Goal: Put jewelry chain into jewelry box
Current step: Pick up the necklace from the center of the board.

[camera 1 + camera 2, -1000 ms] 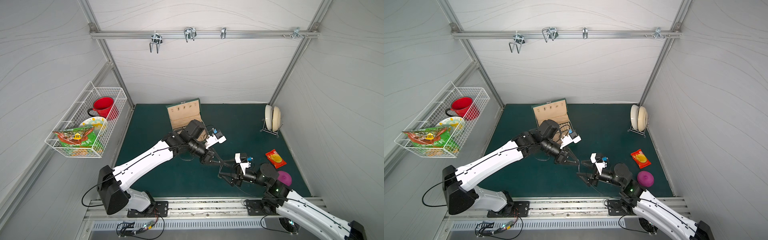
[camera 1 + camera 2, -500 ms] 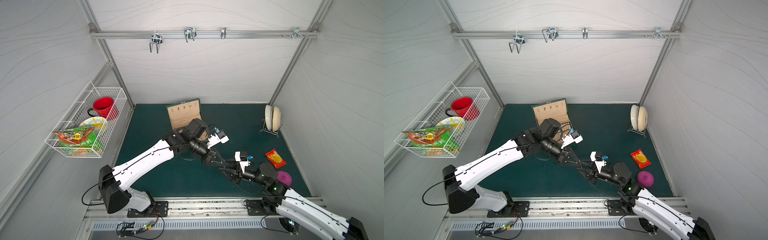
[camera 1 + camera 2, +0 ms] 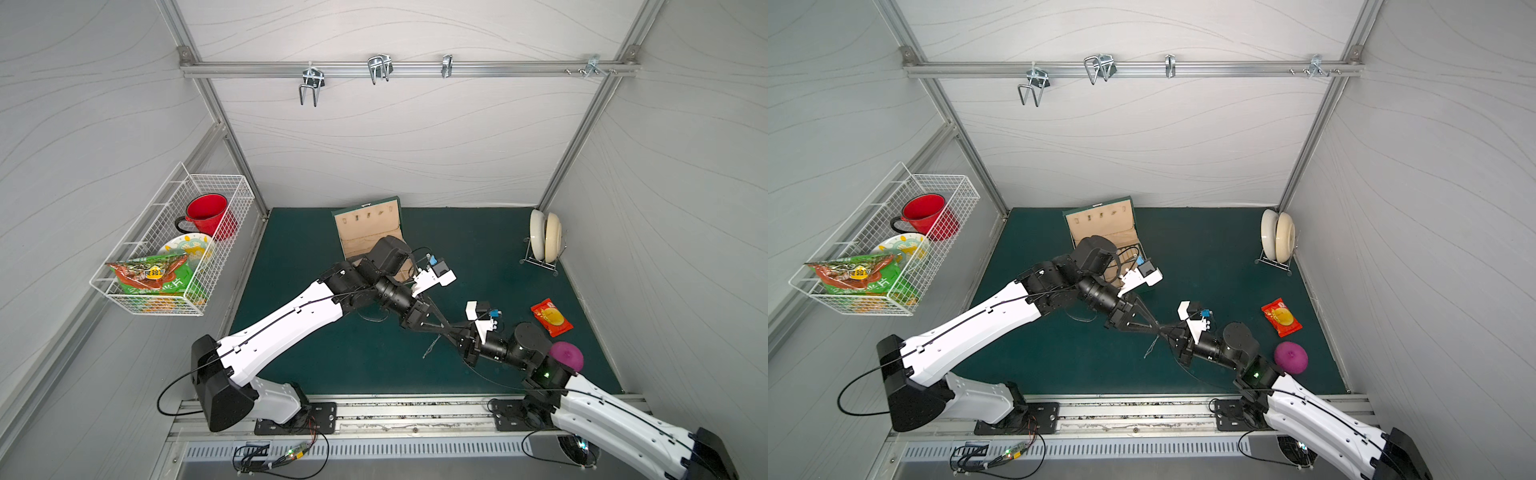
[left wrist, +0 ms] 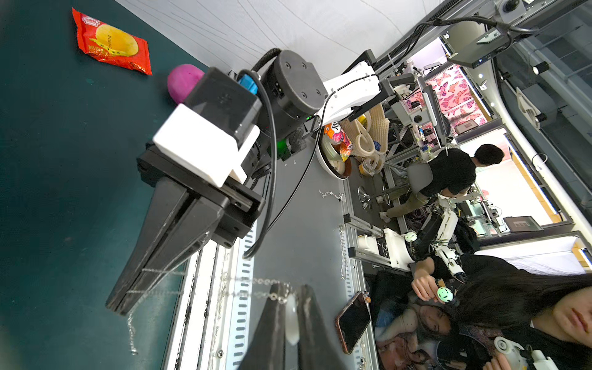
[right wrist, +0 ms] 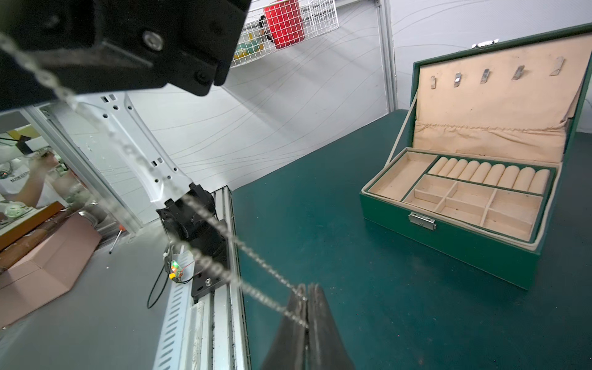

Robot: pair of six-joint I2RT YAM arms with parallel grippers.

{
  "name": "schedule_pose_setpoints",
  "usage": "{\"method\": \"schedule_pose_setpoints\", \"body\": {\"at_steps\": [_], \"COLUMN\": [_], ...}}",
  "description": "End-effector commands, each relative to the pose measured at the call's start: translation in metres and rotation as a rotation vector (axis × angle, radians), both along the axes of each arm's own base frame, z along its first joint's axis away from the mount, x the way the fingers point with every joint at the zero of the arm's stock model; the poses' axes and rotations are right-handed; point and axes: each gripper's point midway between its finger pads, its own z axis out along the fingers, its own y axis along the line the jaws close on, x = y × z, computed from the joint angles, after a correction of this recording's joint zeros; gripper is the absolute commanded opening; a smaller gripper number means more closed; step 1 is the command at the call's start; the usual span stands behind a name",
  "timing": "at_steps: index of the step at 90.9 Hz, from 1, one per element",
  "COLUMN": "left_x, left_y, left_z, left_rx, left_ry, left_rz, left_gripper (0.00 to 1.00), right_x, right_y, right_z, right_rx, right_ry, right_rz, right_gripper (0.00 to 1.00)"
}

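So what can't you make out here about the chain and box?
- Jewelry box compartments: the left arm covers most of them in both top views.
- Jewelry chain: too thin in the top views; only a dangling strand shows.
- Chain's pendant: unidentifiable anywhere; the right wrist view blurs the chain near the lens.
- Left pincer: cut off by the left wrist view's bottom edge.

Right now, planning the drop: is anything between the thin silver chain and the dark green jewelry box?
Nothing on the green mat between thin silver chain and open dark green jewelry box. In both top views the left arm's black wrist hides the box's front.
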Motion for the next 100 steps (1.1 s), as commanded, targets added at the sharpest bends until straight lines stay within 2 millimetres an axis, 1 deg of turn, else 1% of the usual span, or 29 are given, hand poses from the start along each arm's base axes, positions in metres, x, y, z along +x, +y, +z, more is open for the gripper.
{"method": "schedule_pose_setpoints", "body": {"at_steps": [1, 4, 12, 15, 26, 32, 40, 45, 56, 57, 63, 70, 76, 86, 90, 92, 95, 100], "left_x": [-0.009, -0.009, -0.006, -0.002, 0.025, 0.031, 0.036, 0.041, 0.055, 0.056, 0.06, 0.065, 0.067, 0.074, 0.077, 0.079, 0.083, 0.091], "left_y": [0.005, 0.007, 0.014, 0.018, 0.034, 0.039, 0.04, 0.04, 0.041, 0.041, 0.041, 0.04, 0.038, 0.035, 0.034, 0.034, 0.034, 0.036], "left_z": [0.029, 0.027, 0.015, 0.008, -0.021, -0.037, -0.058, -0.068, -0.078, -0.076, -0.084, -0.097, -0.109, -0.125, -0.129, -0.132, -0.136, -0.143], "left_rx": [-0.1, -0.098, -0.084, -0.078, -0.083, -0.091, -0.074, -0.059, -0.058, -0.063, -0.063, -0.044, -0.026, -0.004, 0.0, 0.002, 0.011, 0.039], "left_ry": [-0.062, -0.065, -0.071, -0.068, -0.079, -0.087, -0.077, -0.081, -0.119, -0.125, -0.135, -0.133, -0.124, -0.129, -0.138, -0.142, -0.145, -0.148], "left_rz": [-0.017, -0.01, 0.033, 0.066, 0.248, 0.303, 0.341, 0.364, 0.432, 0.436, 0.453, 0.469, 0.468, 0.483, 0.49, 0.497, 0.511, 0.549], "left_gripper": [0.02, 0.02, 0.02, 0.02, 0.03, 0.04, 0.05, 0.05, 0.07, 0.07, 0.08, 0.1, 0.11, 0.12, 0.15, 0.19, 0.29, 0.5], "right_x": [0.003, 0.004, 0.007, 0.009, 0.02, 0.024, 0.025, 0.026, 0.032, 0.032, 0.034, 0.035, 0.038, 0.046, 0.049, 0.051, 0.053, 0.057], "right_y": [-0.001, -0.002, -0.006, -0.008, -0.019, -0.024, -0.026, -0.027, -0.03, -0.03, -0.029, -0.026, -0.024, -0.023, -0.023, -0.023, -0.023, -0.024], "right_z": [0.014, 0.014, 0.018, 0.02, 0.024, 0.028, 0.036, 0.037, 0.032, 0.032, 0.034, 0.037, 0.035, 0.025, 0.02, 0.017, 0.013, 0.007], "right_rx": [0.021, 0.02, 0.025, 0.022, -0.007, -0.025, -0.056, -0.102, -0.195, -0.197, -0.195, -0.185, -0.207, -0.278, -0.305, -0.32, -0.337, -0.366], "right_ry": [-0.025, -0.025, -0.03, -0.032, -0.031, -0.033, -0.05, -0.06, -0.066, -0.068, -0.073, -0.076, -0.071, -0.048, -0.04, -0.034, -0.029, -0.018], "right_rz": [-0.022, -0.032, -0.059, -0.077, -0.171, -0.207, -0.219, -0.224, -0.251, -0.253, -0.255, -0.248, -0.256, -0.28, -0.289, -0.293, -0.301, -0.316], "right_gripper": [0.04, 0.03, 0.03, 0.02, 0.01, 0.0, 0.01, 0.01, 0.01, 0.01, 0.01, 0.01, 0.01, 0.0, 0.0, 0.0, 0.0, 0.0]}}
